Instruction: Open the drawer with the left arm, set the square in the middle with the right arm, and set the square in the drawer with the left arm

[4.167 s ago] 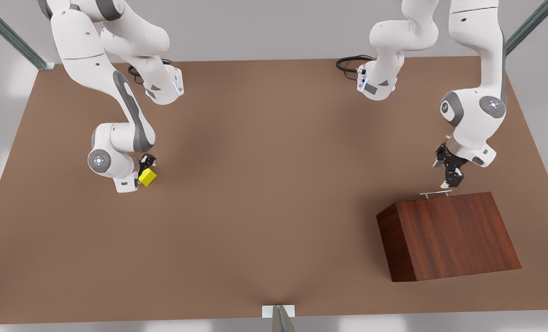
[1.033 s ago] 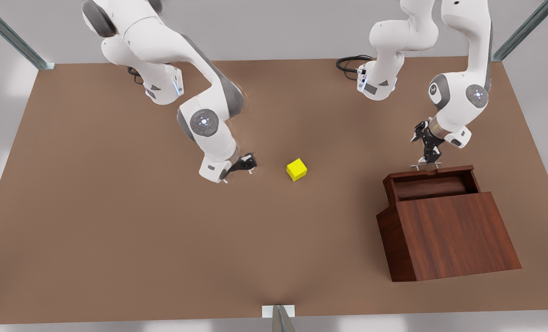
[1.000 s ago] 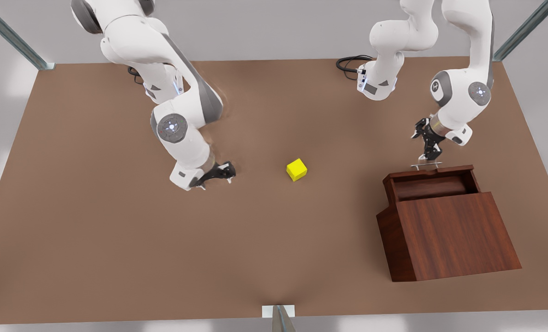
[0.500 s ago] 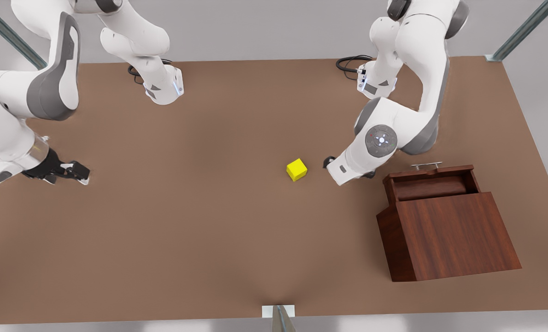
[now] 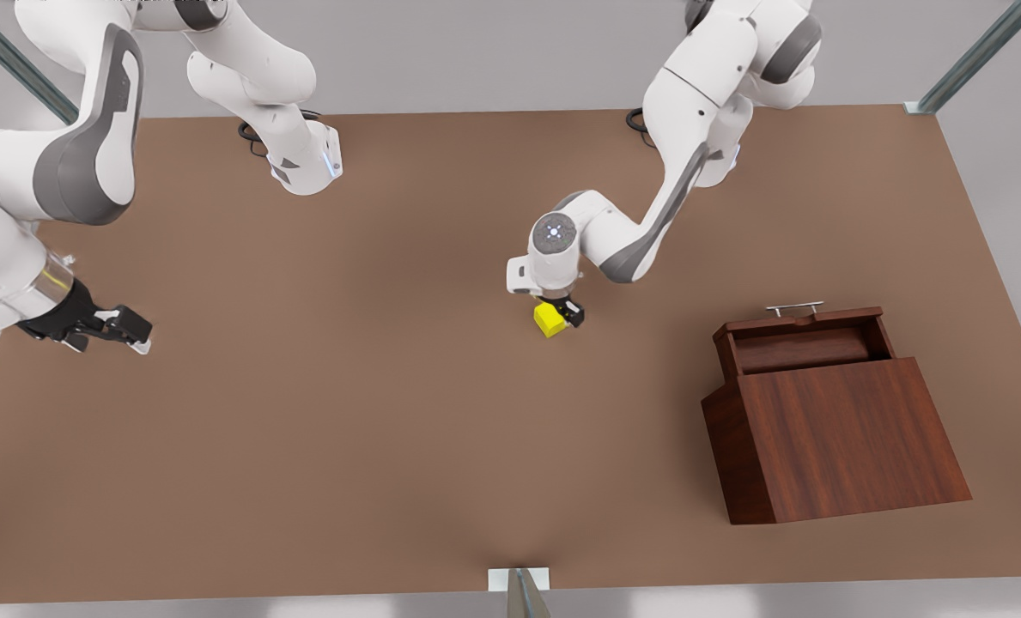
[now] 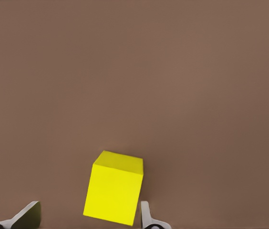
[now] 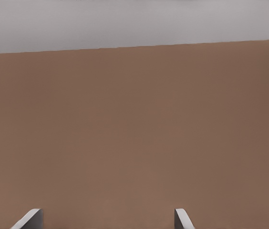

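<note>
We are in the last step: the drawer (image 5: 806, 343) stands pulled out of the dark wooden cabinet (image 5: 845, 438), the yellow cube (image 5: 550, 320) sits on the middle of the brown surface (image 5: 390, 412), and the left arm has to carry it over.

The left end effector (image 5: 562, 313) is down at the cube. In the left wrist view the cube (image 6: 114, 187) sits between the two fingertips (image 6: 146, 217), one tip just beside a cube face and the other well apart from it, so we read the fingers as open and not gripping. The cube looks turned a little against the line of the fingers.

The next move, as we judge it, calls for closing squarely on the cube; since it sits off-centre, the first finger to touch may push or twist it. Then comes a lift and a move toward the front view's right, over the drawer's front wall and silver handle (image 5: 793, 306).

The right end effector (image 5: 128, 330) waits at the front view's left edge, fingers apart and empty. Between cube and drawer we see nothing but bare surface.
</note>
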`<act>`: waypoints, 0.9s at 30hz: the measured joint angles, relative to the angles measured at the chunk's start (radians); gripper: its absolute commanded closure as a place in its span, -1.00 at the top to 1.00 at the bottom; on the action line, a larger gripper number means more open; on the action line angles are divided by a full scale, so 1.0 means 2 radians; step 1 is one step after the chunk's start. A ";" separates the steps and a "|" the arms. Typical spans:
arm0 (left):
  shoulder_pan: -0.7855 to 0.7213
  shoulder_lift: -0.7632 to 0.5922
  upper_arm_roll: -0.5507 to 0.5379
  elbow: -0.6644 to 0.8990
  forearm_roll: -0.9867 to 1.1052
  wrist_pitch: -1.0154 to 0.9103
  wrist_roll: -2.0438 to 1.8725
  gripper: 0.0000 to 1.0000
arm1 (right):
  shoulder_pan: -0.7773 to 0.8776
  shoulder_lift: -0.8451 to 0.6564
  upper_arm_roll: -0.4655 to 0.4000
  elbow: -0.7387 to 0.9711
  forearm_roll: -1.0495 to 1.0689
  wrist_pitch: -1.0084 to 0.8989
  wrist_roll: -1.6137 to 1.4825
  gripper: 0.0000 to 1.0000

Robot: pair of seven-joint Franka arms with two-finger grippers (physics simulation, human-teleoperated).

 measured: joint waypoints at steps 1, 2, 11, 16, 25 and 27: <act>-0.001 0.004 0.000 -0.005 0.007 0.007 0.000 1.00 | -0.001 -0.001 0.000 0.000 0.000 0.000 0.000 1.00; -0.001 0.004 0.000 -0.017 0.012 0.023 -0.001 1.00 | 0.002 -0.001 0.000 0.000 0.001 0.000 0.000 1.00; -0.003 0.021 0.003 -0.048 0.038 0.065 -0.002 1.00 | 0.001 -0.002 0.000 0.000 0.001 -0.001 0.000 1.00; -0.002 0.025 0.009 -0.049 0.049 0.071 0.000 1.00 | 0.001 -0.005 0.000 0.000 0.001 -0.004 0.000 1.00; -0.002 0.049 0.015 -0.045 0.052 0.102 -0.001 1.00 | 0.000 -0.005 0.000 0.000 0.001 -0.003 0.000 1.00; -0.002 0.054 0.016 -0.046 0.052 0.108 -0.002 0.69 | 0.000 -0.005 0.000 0.000 0.001 -0.003 0.000 1.00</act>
